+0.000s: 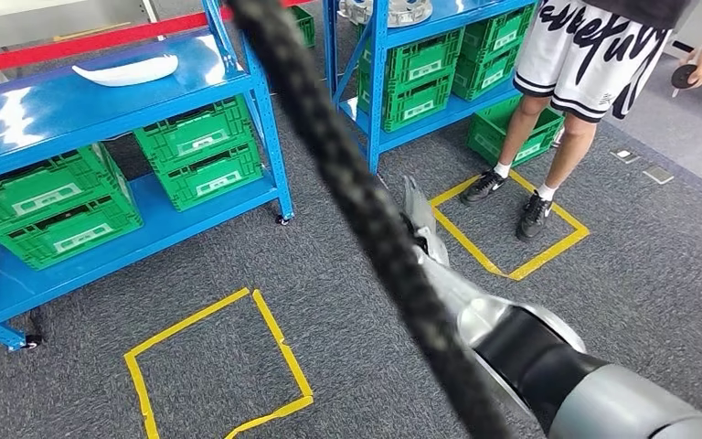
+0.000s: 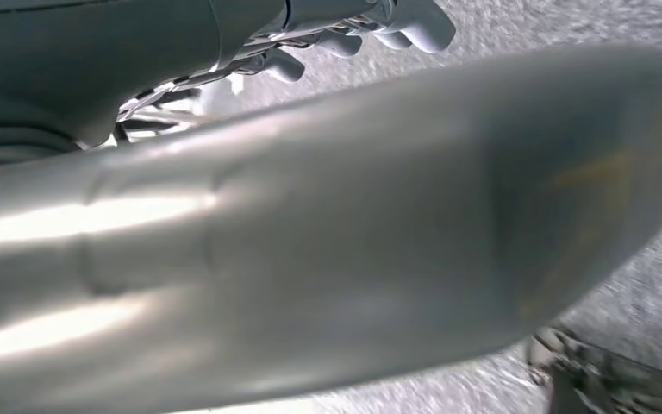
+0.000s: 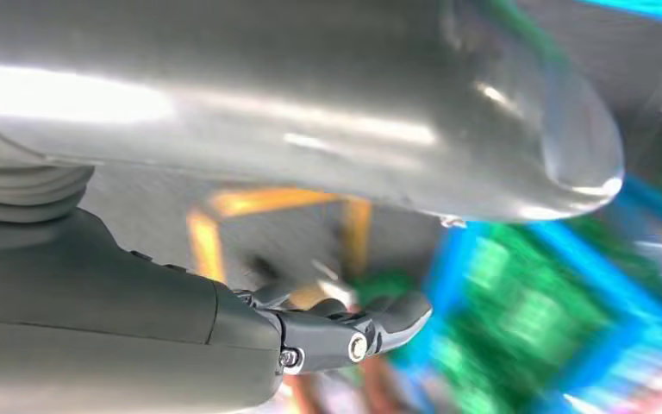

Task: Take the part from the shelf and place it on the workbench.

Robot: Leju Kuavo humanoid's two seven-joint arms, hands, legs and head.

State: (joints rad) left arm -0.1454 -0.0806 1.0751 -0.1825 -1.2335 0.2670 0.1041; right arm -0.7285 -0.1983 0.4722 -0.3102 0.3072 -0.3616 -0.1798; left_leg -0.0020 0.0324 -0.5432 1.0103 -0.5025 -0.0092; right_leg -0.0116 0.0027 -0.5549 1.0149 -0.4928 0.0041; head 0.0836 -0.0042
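Fingers [image 2: 414, 21] of the left hand [image 2: 233, 43] are seen bent beside a blurred silver surface [image 2: 327, 241]; whether anything is held cannot be told, and the same holds for the right hand [image 3: 327, 332]. The white part [image 1: 128, 70] is seen lying on the blue shelf [image 1: 46, 119], above green crates [image 1: 196, 151]. The head view is crossed by a black cable [image 1: 366, 219]; a person [image 1: 585, 64] is seen further right.

Grey carpet floor [image 1: 347, 302] bearing two yellow tape squares [image 1: 215, 366]. Blue steel shelving [image 1: 265, 137] behind holds green crates [image 1: 203, 151]. A person [image 1: 585, 55] stands in the farther square.
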